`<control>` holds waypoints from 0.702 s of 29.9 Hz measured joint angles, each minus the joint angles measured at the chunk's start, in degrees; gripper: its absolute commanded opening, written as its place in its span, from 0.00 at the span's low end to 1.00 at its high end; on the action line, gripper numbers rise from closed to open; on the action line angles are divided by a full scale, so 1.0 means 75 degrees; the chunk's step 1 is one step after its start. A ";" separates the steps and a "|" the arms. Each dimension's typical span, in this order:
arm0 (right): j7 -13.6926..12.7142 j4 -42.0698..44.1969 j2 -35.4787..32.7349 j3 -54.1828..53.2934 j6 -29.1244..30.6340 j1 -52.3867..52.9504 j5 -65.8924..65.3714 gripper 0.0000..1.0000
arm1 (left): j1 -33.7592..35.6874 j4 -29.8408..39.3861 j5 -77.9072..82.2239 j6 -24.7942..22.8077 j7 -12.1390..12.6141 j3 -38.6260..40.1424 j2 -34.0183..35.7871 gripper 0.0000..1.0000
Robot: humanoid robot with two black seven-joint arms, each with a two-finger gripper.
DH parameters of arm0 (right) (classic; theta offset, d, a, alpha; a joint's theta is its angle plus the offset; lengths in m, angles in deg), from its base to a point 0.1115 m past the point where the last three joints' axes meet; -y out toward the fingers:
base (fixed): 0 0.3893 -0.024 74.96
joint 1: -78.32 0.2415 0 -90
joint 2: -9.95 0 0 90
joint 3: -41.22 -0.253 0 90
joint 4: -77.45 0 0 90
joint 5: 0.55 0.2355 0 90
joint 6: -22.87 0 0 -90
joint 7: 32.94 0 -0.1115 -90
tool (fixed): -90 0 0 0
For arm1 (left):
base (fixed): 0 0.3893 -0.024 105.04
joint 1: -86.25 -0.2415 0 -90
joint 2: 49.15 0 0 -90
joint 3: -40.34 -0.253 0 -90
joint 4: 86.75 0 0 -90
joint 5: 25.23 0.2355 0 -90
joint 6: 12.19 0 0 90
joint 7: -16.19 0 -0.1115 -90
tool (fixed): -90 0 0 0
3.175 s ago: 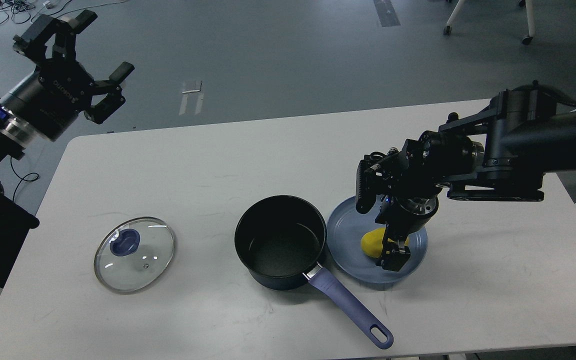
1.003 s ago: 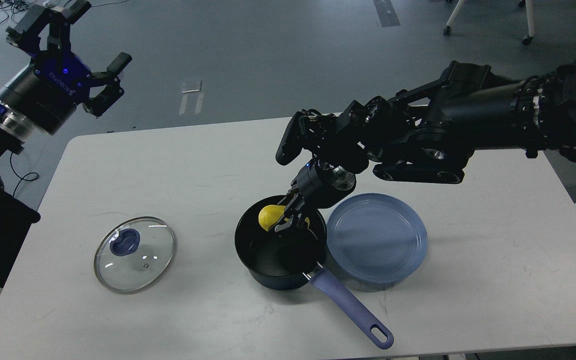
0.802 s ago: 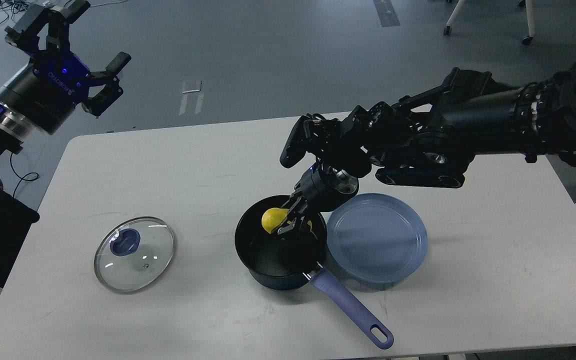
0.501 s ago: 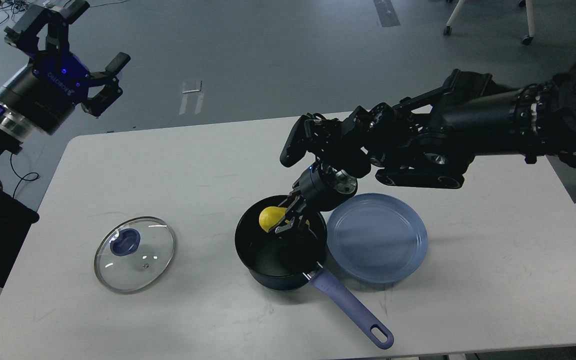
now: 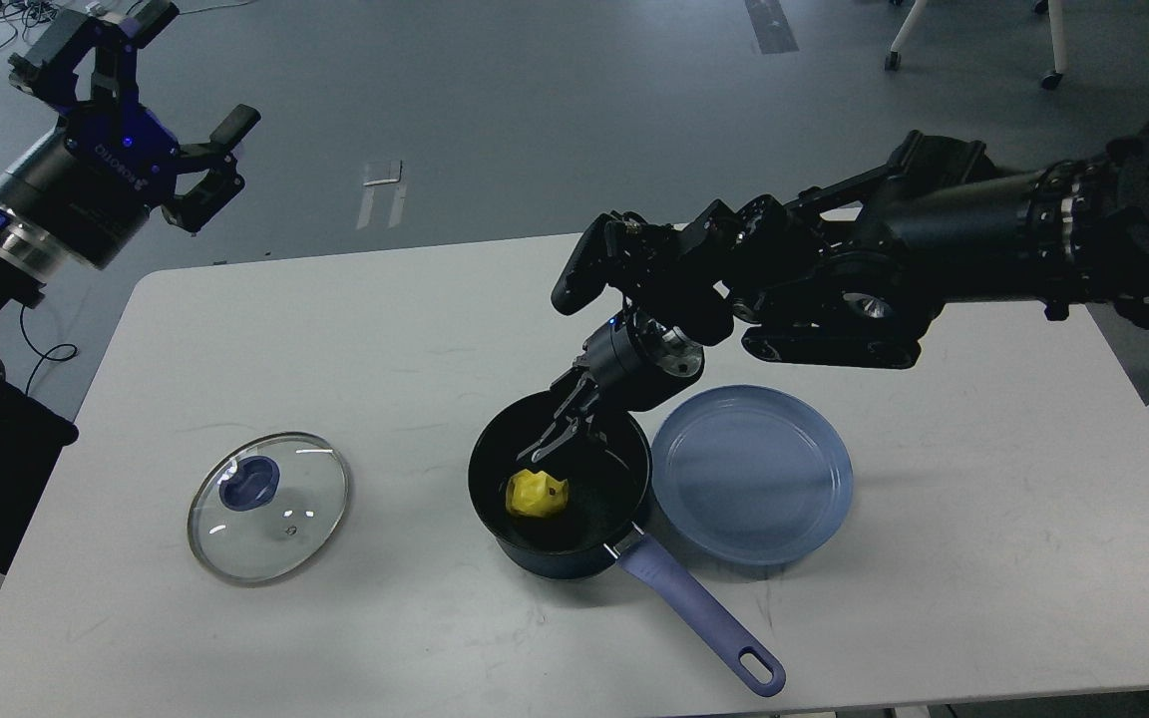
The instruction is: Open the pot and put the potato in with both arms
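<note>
The black pot [image 5: 495, 499] with a purple handle [image 5: 699, 618] stands open near the table's front middle. The yellow potato [image 5: 536, 494] lies inside it on the bottom. My right gripper [image 5: 557, 431] hangs just above the pot's far rim, open and empty, a little above and right of the potato. The glass lid [image 5: 268, 506] with a blue knob lies flat on the table left of the pot. My left gripper [image 5: 191, 120] is open and empty, raised high beyond the table's far left corner.
An empty blue plate [image 5: 752, 474] sits right of the pot, touching it. The white table [image 5: 355, 329] ends close in front of the pot handle. Chair legs stand on the floor at the far right.
My right gripper opened and let go of the potato, which dropped to the pot's bottom. The gripper rose slightly. The left arm stayed still.
</note>
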 measured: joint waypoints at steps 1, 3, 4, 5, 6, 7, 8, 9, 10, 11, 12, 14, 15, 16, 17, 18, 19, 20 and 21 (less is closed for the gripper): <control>0.0001 0.0000 -0.0017 -0.0052 0.0000 0.0042 0.0135 0.94 | -0.0015 0.0000 0.0002 0.0000 0.0000 0.0000 0.0000 0.98; 0.0003 -0.0001 -0.0379 -0.0232 0.0021 0.0081 0.0618 0.94 | -0.0061 -0.0008 0.0003 0.0000 0.0000 0.0000 0.0001 0.98; 0.0000 0.0002 -0.0619 -0.0336 0.0033 0.0084 0.0872 0.94 | -0.0079 -0.0011 0.0003 0.0002 0.0000 0.0000 0.0001 0.98; 0.0002 0.0003 -0.0929 -0.0478 0.0050 0.0073 0.1210 0.94 | -0.0090 -0.0010 0.0002 0.0001 0.0000 0.0000 -0.0005 0.98; 0.0000 0.0002 -0.1286 -0.0638 0.0066 0.0027 0.1602 0.94 | -0.0109 -0.0010 0.0002 -0.0002 0.0000 0.0000 -0.0021 0.98; -0.0001 0.0016 -0.1538 -0.0740 0.0075 -0.0007 0.1868 0.94 | -0.0128 -0.0017 0.0002 0.0000 0.0000 0.0000 -0.0029 0.98; 0.0001 0.0012 -0.1795 -0.0850 0.0087 -0.0082 0.2192 0.94 | -0.0139 -0.0019 -0.0002 0.0000 0.0000 0.0000 -0.0040 0.98; -0.0001 0.0009 -0.2029 -0.0934 0.0097 -0.0178 0.2499 0.95 | -0.0151 -0.0014 -0.0001 -0.0004 0.0000 0.0001 -0.0047 0.98; -0.0001 0.0014 -0.2245 -0.1008 0.0101 -0.0281 0.2784 0.94 | -0.0167 -0.0020 -0.0002 -0.0002 0.0000 0.0000 -0.0054 0.98; -0.0001 0.0031 -0.2578 -0.1119 0.0109 -0.0438 0.3171 0.94 | -0.0193 -0.0019 -0.0003 -0.0001 0.0000 0.0005 -0.0074 0.98; -0.0001 0.0075 -0.2802 -0.1220 0.0117 -0.0581 0.3517 0.94 | -0.0230 -0.0019 -0.0001 0.0000 0.0000 0.0005 -0.0103 0.98; -0.0001 0.0133 -0.3210 -0.1477 0.0168 -0.0908 0.4186 0.94 | -0.0316 -0.0019 -0.0001 -0.0002 0.0000 0.0005 -0.0163 0.98; -0.0001 0.0150 -0.3386 -0.1612 0.0207 -0.1097 0.4527 0.94 | -0.0366 -0.0021 -0.0001 0.0000 0.0000 0.0004 -0.0194 0.98; 0.0000 0.0164 -0.3560 -0.1808 0.0248 -0.1334 0.4945 0.94 | -0.0417 -0.0020 -0.0002 -0.0001 0.0000 0.0004 -0.0234 0.98; -0.0001 0.0191 -0.3715 -0.2013 0.0273 -0.1581 0.5339 0.94 | -0.0464 -0.0021 -0.0001 -0.0001 0.0000 0.0004 -0.0269 0.98; -0.0002 0.0225 -0.3878 -0.2276 0.0291 -0.1895 0.5806 0.94 | -0.0521 -0.0022 -0.0002 -0.0001 0.0000 0.0004 -0.0313 0.98; -0.0002 0.0252 -0.4007 -0.2596 0.0301 -0.2271 0.6300 0.94 | -0.0597 -0.0023 -0.0002 -0.0001 0.0000 0.0004 -0.0366 0.98; -0.0002 0.0277 -0.4092 -0.2861 0.0308 -0.2569 0.6682 0.94 | -0.0665 -0.0028 -0.0001 -0.0001 0.0000 0.0004 -0.0407 0.98; -0.0002 0.0302 -0.4155 -0.3161 0.0309 -0.2914 0.7051 0.94 | -0.0745 -0.0030 -0.0003 -0.0001 0.0000 0.0004 -0.0460 0.98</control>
